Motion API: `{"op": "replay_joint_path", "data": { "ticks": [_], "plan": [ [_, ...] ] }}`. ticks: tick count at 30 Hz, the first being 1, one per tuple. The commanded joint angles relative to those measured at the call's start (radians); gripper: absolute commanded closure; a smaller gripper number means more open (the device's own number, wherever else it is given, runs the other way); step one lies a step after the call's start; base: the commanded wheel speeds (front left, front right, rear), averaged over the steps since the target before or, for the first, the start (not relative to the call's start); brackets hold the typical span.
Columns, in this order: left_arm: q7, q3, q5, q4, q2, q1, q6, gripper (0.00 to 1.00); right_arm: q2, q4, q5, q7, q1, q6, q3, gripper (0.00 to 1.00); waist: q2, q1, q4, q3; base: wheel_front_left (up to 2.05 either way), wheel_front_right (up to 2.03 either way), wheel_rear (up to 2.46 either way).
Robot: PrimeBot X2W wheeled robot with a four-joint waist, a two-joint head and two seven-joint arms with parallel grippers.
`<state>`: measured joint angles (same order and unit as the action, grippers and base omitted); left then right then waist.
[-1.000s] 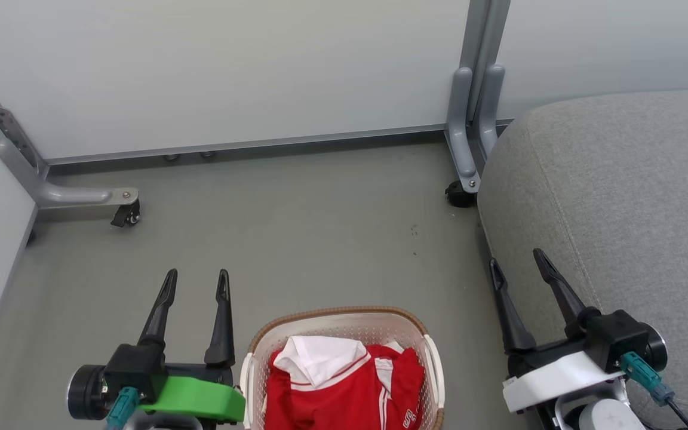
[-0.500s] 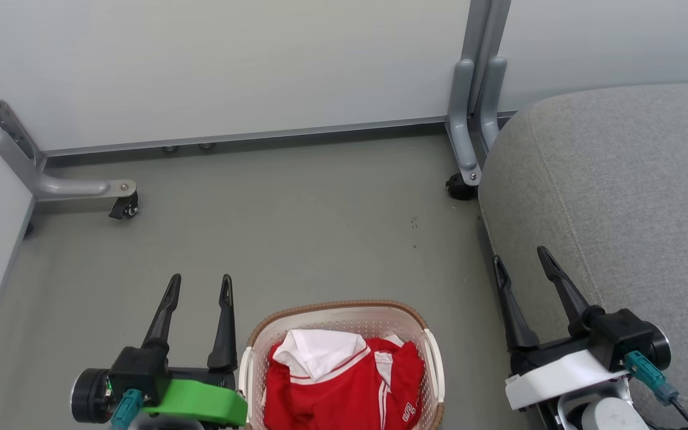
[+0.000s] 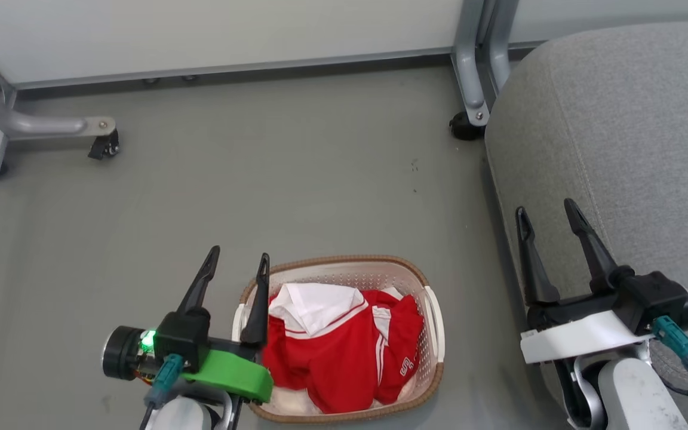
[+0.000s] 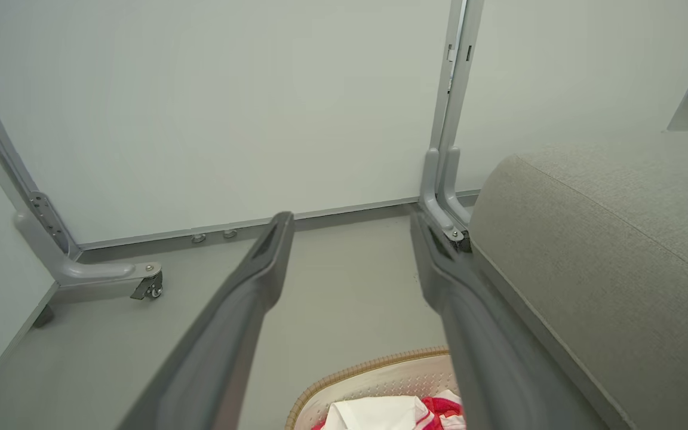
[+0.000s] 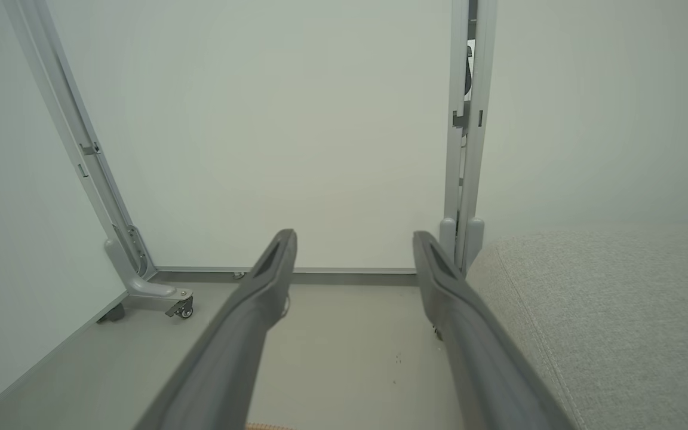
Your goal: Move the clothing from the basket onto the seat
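**A:** What is different from a second ago?

**B:** Mostly the view. The whole head picture has slid, so the camera has tipped down. The basket (image 3: 332,261) was cut off at the bottom edge before and now shows almost whole on the floor (image 3: 296,155). The basket itself has not moved.

**A:** And the arms?

**B:** Measured against the basket, the left gripper (image 3: 240,252) has come in. Before, it stood beside the basket with a strip of floor between them. Now its inner finger crosses the left rim in the head view, at the edge of the clothing (image 3: 332,352). I cannot tell whether it touches the rim or the cloth. The right gripper (image 3: 545,206) keeps its place at the near edge of the seat (image 3: 619,119).

**A:** What about the fingers (image 3: 258,298)?

**B:** They are spread on both grippers and hold nothing.

**A:** Where is the clothing?

**B:** It is all in the basket, a red heap with a white part uppermost at the back left. The basket sits near the seat's side, and nothing lies on the seat yet.

**A:** So what does that mean for the task?

**B:** I'd say the reach has only begun, with the left arm making it. The left wrist view looks out over the basket's far rim, with just a scrap of cloth at its bottom edge. So I judge the gripper must still tip down and move further over the heap before it can close. The cloth is loose and bunched, so a shallow pinch may lift only one garment or drag the light basket along.
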<state>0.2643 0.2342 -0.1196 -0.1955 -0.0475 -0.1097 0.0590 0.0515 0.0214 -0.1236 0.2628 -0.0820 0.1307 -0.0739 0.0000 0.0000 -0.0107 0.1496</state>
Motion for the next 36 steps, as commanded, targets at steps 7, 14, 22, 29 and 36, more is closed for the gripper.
{"op": "replay_joint_path", "data": {
  "ticks": [7, 14, 22, 29, 36],
  "plan": [
    [0.000, 0.062, 0.036, -0.115, -0.005, -0.110, 0.024, 0.00, 0.012, -0.029, 0.011, 0.003, -0.090, 0.000, 0.026, 0.00, 0.0000, 0.0000, -0.004, 0.172, 0.00, 0.00, 0.00],
    [0.000, 0.105, 0.002, -0.283, -0.006, -0.235, 0.046, 0.00, 0.017, -0.047, 0.017, 0.003, -0.154, 0.000, 0.053, 0.00, 0.0000, 0.0000, -0.034, 0.287, 0.00, 0.00, 0.00],
    [0.000, 0.150, 0.051, -0.434, -0.024, -0.394, 0.063, 0.00, 0.012, -0.076, 0.024, 0.003, -0.226, 0.000, 0.057, 0.00, 0.0000, 0.0000, -0.089, 0.427, 0.00, 0.00, 0.00],
    [0.000, 0.246, 0.121, -0.574, -0.074, -0.521, 0.071, 0.00, 0.005, -0.094, 0.025, 0.003, -0.278, 0.000, 0.059, 0.00, 0.0000, 0.0000, -0.146, 0.529, 0.00, 0.00, 0.00],
    [0.000, 0.304, 0.152, -0.671, -0.133, -0.614, 0.072, 0.00, -0.001, -0.115, -0.002, 0.003, -0.316, 0.000, 0.054, 0.00, 0.0000, 0.0000, -0.209, 0.632, 0.00, 0.00, 0.00]
  ]
}}
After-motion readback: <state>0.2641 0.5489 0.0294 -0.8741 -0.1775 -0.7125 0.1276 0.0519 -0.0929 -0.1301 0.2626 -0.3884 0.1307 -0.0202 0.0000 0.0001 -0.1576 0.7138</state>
